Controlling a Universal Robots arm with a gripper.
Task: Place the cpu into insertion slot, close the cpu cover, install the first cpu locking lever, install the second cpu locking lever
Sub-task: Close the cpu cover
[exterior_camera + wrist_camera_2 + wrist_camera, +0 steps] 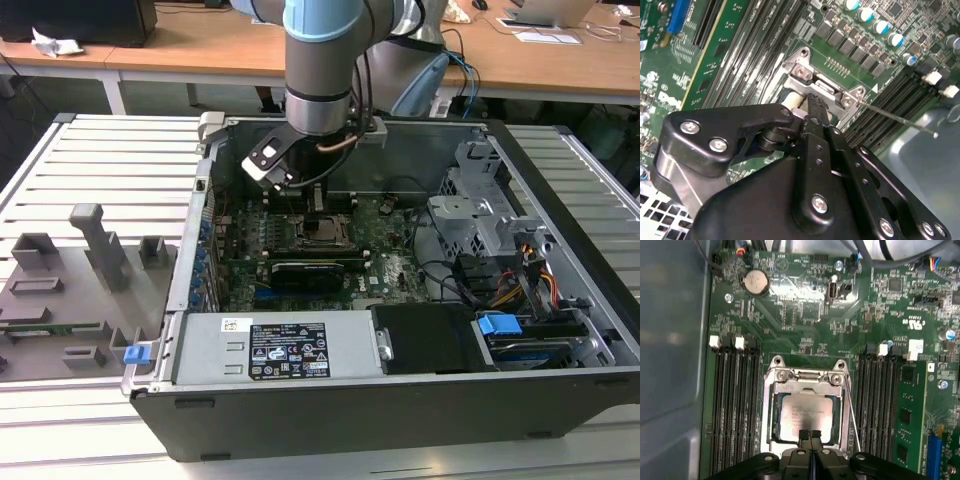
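Over the motherboard inside the open computer case, your arm reaches down from 12 o'clock in the exterior view. The gripper sits just above the insertion slot.

Findings:
- Gripper: in the first wrist view the gripper has its two fingertips pressed together with nothing between them. The tips rest at one edge of the cpu cover. In the second wrist view the gripper touches the cover's metal plate.
- Cpu: the cpu lies flat in the slot, its grey top showing through the cover's window.
- Cover: the frame is down over the chip.
- Lever: one thin locking lever runs along the side of the socket. In the second wrist view its rod angles out over the memory slots. It is not hooked.
- Surroundings, exterior view: a black graphics card lies at 6 o'clock from the slot, and the power supply lies farther along the same line. The case stands on a slatted counter, with a grey fixture tray at 9 o'clock from the case.
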